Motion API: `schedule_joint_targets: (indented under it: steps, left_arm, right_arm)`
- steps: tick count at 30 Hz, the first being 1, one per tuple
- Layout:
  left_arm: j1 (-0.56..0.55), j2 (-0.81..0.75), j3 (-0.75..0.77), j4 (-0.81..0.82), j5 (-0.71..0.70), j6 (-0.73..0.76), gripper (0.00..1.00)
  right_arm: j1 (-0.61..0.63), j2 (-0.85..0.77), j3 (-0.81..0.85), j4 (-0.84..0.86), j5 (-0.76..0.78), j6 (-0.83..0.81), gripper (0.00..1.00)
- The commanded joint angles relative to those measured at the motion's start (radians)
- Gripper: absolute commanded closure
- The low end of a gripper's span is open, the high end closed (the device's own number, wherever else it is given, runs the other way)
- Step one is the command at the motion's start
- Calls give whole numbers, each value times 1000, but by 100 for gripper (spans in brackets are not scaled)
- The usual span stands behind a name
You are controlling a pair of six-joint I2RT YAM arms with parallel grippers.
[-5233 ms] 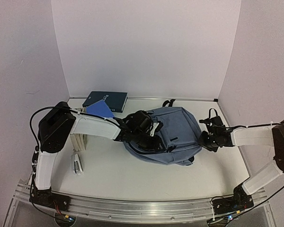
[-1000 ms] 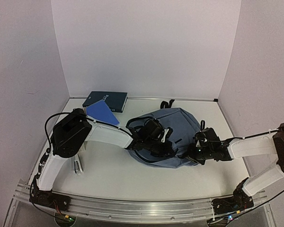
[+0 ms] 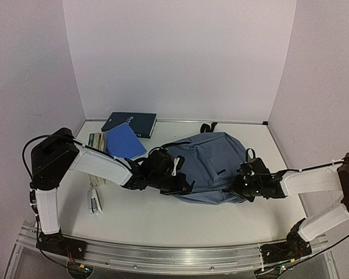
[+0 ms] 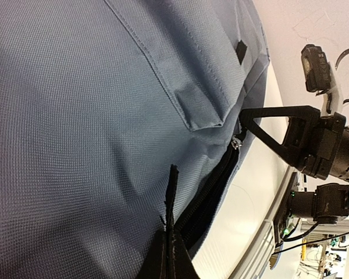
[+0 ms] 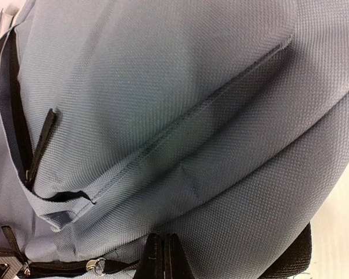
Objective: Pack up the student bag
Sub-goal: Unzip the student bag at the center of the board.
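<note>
From overhead, the student bag (image 3: 212,163) lay flat on the white table (image 3: 157,218), its blue-grey front facing up and its black straps at the far end. The left gripper (image 3: 182,186) pressed against the bag's near left edge, and the right gripper (image 3: 235,187) met the bag's near right edge. A blue book (image 3: 125,141) sat just left of the bag, with a dark navy book (image 3: 130,123) beyond the bag's far left corner. From the left wrist, the bag's fabric filled most of the view. The left gripper (image 4: 170,247) had its fingers closed together against the bag, with a thin black strip (image 4: 173,195) standing at their tips; whether they pinched it could not be told. Just past them the bag's black zipper (image 4: 212,189) gaped open below the front pocket (image 4: 200,110), and the right gripper (image 4: 247,118) reached in to the zipper slider (image 4: 237,142) at the bag's edge. From the right wrist, the right gripper (image 5: 163,256) showed its fingers shut tight together against the bag's cloth, holding nothing that could be made out, with a black pull tab (image 5: 42,142) lying on the bag's left side.
</note>
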Motion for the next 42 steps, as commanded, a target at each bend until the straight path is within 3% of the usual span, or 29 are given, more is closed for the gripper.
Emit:
schedule_joint_targets:
  steps: [1,11,19,25,29,33,42]
  left_arm:
    - [23,-46,7,4,-5,35,100]
    - [95,-183,-61,-99,-80,95,100]
    - [151,-225,-19,-159,44,220,100]
    - [151,-223,-51,-92,83,181,100]
    - [155,-227,-87,27,119,105,100]
    - [156,-218,-47,4,167,118,100]
    - [155,-249,-61,2,150,98,100]
  right_arm:
    - [-9,1,11,-91,113,-19,100]
    - [-11,-60,12,-166,193,-10,100]
    - [-9,-83,76,-172,126,-116,99]
    - [-2,-284,101,-141,1,-318,51]
    - [28,-322,111,-7,-177,-443,31]
    - [93,-250,220,6,-207,-556,28]
    - [273,-45,295,71,-80,-709,26]
